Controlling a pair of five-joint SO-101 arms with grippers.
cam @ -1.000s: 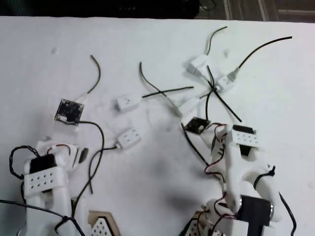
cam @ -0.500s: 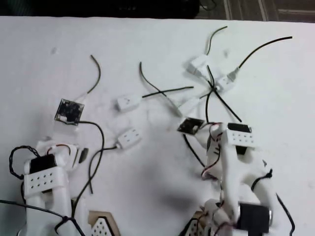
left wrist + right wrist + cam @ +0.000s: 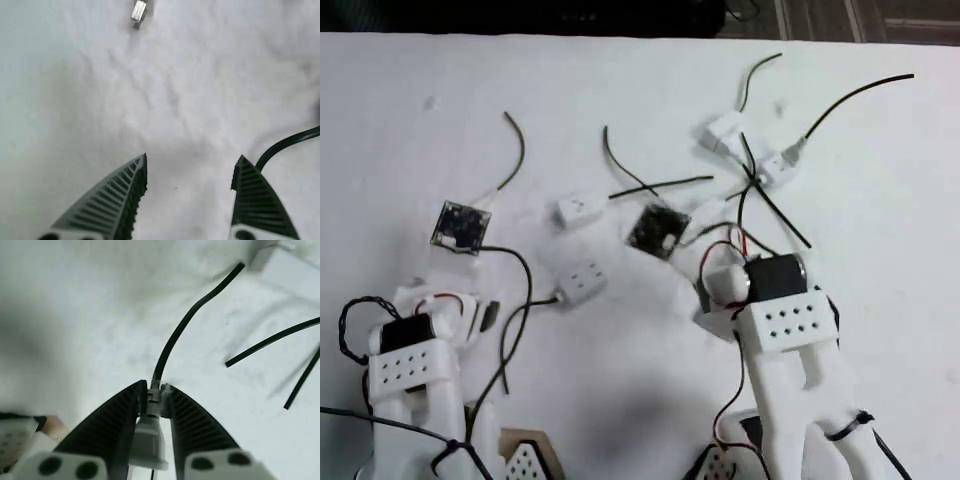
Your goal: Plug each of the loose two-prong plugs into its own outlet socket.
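Cloth [image 3: 75, 300] (wrinkled); right gripper [image 3: 154, 388] clasps plug [image 3: 149, 432].

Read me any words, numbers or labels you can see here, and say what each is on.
No text can be read anywhere.
Pale label beside the right gripper: print too blurred to read.
Two dark square circuit boards: markings too small to read.
White outlet sockets, and the white two-prong plug in the right gripper: no print visible.

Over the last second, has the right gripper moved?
Yes: the right gripper, shut on a plug, swung leftward in the high view, toward the farther outlet socket.
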